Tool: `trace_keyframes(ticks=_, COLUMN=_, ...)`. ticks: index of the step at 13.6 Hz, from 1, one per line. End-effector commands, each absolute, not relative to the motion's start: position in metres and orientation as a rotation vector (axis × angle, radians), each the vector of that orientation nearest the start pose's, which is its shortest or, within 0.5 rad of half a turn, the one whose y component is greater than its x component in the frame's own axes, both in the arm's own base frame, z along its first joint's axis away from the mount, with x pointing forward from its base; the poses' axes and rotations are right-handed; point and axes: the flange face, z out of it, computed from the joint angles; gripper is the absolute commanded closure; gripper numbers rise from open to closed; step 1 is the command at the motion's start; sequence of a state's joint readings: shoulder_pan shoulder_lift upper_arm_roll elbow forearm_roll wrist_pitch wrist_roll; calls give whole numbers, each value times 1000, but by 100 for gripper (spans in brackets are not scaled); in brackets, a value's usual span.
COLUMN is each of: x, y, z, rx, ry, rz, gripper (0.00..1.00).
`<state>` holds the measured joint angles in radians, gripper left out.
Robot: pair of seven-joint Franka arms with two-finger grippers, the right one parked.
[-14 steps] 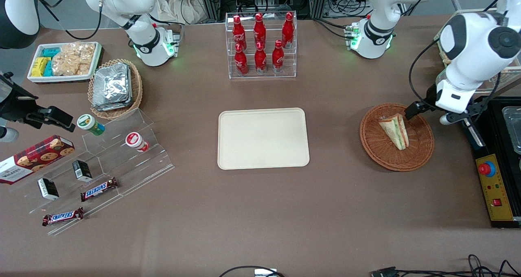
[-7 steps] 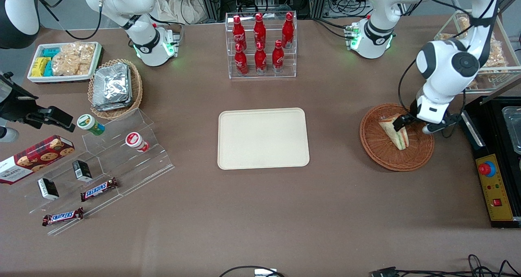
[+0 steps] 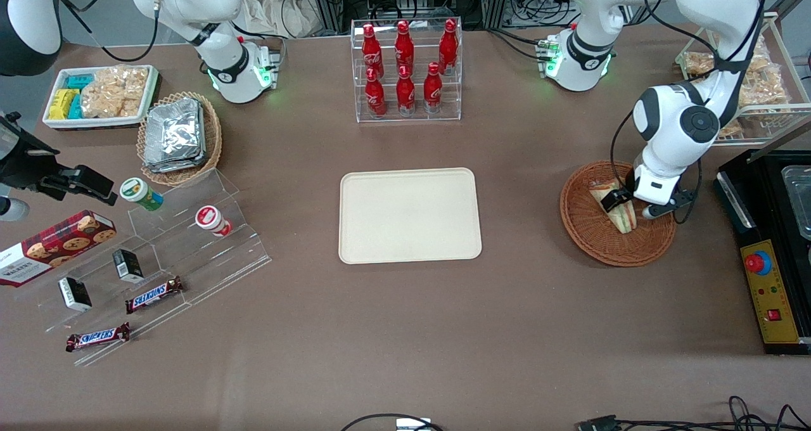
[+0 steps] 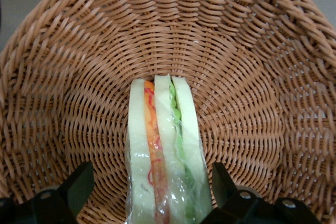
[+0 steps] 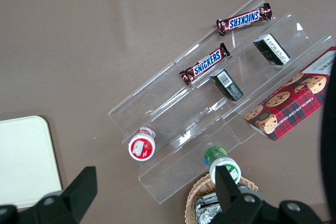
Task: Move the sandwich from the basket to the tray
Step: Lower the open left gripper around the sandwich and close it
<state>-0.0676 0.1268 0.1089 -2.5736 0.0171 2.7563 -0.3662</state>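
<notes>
The sandwich (image 4: 165,150) stands on edge in the basket (image 3: 595,241) at the right of the front view — soft bread in slick clear wrap, light, easily crushed, we judge. Our gripper (image 4: 152,192) straddles it, fingers (image 4: 79,184) spread clear of both bread faces; we'd pinch those faces gently. The tray (image 3: 410,215) waits mid-frame.

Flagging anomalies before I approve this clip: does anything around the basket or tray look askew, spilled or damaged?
Nothing stands out. The sandwich lies intact in its wrap inside the wicker basket, with the open claw straddling it, one finger on each side. The cream tray sits flat and bare on the table.
</notes>
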Motion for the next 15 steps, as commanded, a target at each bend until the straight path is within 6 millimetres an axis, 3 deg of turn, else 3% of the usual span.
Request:
trace_keyframes(ticks=1, x=452, y=19, z=224, rx=-3071, ry=-630, rz=-119, gripper=17)
trace_keyframes(ticks=3, x=453, y=17, z=225, rx=-3072, ry=-628, rz=-122, gripper=73)
trace_keyframes(ticks=4, x=454, y=15, z=225, rx=-3068, ry=-646, rz=-119, gripper=90)
trace_keyframes(ticks=5, x=454, y=13, z=226, rx=-3066, ry=-663, rz=-117, gripper=100)
trace_keyframes(ticks=9, x=456, y=10, z=232, rx=-3067, ry=-671, rz=-121, gripper=100)
trace_keyframes(ticks=11, x=458, y=8, z=247, rx=-3073, ry=-662, rz=-139, gripper=100)
trace_keyframes(ticks=13, x=459, y=7, z=277, rx=-3077, ry=-644, rz=-95, gripper=100)
trace_keyframes(ticks=15, x=461, y=-8, z=318, rx=-3087, ry=-590, rz=-61, gripper=100)
